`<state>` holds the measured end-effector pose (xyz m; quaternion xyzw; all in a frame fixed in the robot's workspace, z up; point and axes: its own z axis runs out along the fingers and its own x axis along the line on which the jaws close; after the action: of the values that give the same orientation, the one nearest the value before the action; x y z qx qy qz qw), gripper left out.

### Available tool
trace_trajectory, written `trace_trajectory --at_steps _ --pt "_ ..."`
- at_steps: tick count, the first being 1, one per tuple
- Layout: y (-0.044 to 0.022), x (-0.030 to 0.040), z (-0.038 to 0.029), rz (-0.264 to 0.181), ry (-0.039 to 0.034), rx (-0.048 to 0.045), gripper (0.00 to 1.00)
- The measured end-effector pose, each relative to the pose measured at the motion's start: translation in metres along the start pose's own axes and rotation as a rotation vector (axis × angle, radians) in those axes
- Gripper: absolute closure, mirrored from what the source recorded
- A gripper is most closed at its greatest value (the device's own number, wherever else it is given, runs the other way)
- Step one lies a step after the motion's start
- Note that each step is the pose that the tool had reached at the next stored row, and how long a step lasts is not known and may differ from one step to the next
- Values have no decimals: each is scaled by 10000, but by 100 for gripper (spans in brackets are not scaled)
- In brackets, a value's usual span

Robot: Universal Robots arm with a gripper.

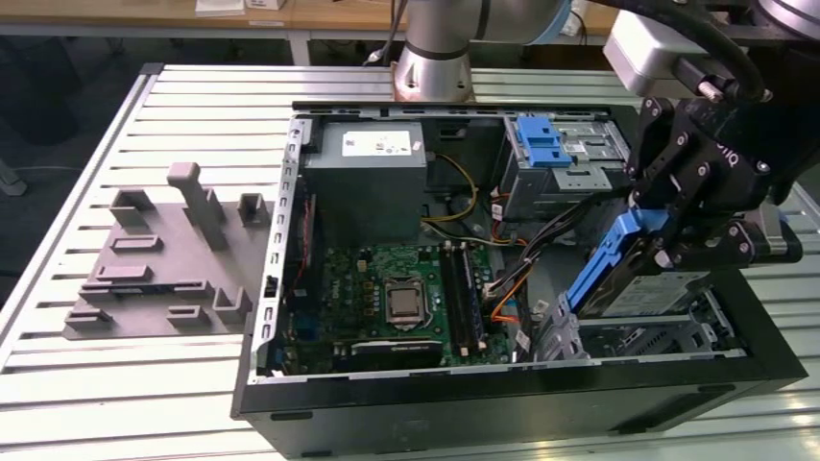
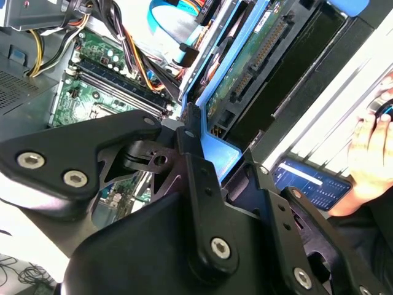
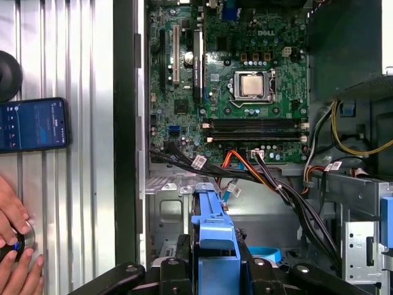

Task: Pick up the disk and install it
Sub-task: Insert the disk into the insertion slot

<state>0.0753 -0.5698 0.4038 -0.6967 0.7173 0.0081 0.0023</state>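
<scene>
My gripper (image 1: 663, 252) is shut on the disk (image 1: 647, 291), a silver drive in a blue plastic rail frame. The disk hangs tilted, one end up, just above the metal drive bay (image 1: 666, 336) at the near corner of the open computer case, on the exterior view's right. In the second wrist view the disk's (image 2: 258, 55) circuit-board underside and connector face the camera, with a black finger (image 2: 191, 144) against its blue rail. In the first wrist view the blue frame (image 3: 214, 228) sticks out between the fingers (image 3: 184, 265) over the bay floor.
The open case (image 1: 273, 288) holds the motherboard (image 1: 397, 298), a grey metal box (image 1: 372, 178), a blue latch piece (image 1: 543, 144) and loose cables (image 1: 544, 235) running near the bay. A grey fixture (image 1: 160, 264) lies on the slatted table. A phone (image 3: 34, 125) and a person's hand (image 3: 13, 246) are beside the case.
</scene>
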Motion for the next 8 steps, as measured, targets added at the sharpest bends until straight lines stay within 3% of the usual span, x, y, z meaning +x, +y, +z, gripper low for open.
trace_trajectory --at_steps 8 --pt "0 1 33 0 0 0 64"
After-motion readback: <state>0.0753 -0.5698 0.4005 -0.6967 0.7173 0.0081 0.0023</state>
